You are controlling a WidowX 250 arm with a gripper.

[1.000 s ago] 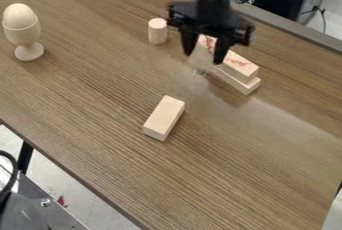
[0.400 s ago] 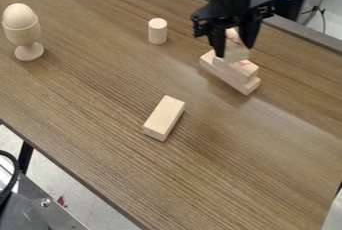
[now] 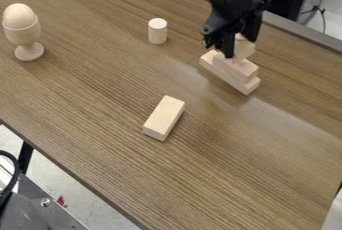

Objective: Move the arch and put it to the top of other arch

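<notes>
Gripper [image 3: 241, 48] closed around pale arch [image 3: 246, 50], directly over block stack [image 3: 242, 70]; contact with stack: can't tell. Fingers straddle arch, presumably to align it before release. Loose block [image 3: 163, 117] lies nearer camera than stack, probably unneeded.

At one o'clock, the gripper [image 3: 241, 44] holds a pale piece [image 3: 244, 49] over stacked blocks [image 3: 242, 70]. An egg cup [image 3: 23, 34] stands at ten, a cylinder [image 3: 157, 31] at twelve.

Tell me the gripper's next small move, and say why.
Probably ease the gripper down slightly without letting go: the light wooden piece between its fingers is over the upper stacked block, but whether it is fully seated there cannot be told from this angle.
</notes>
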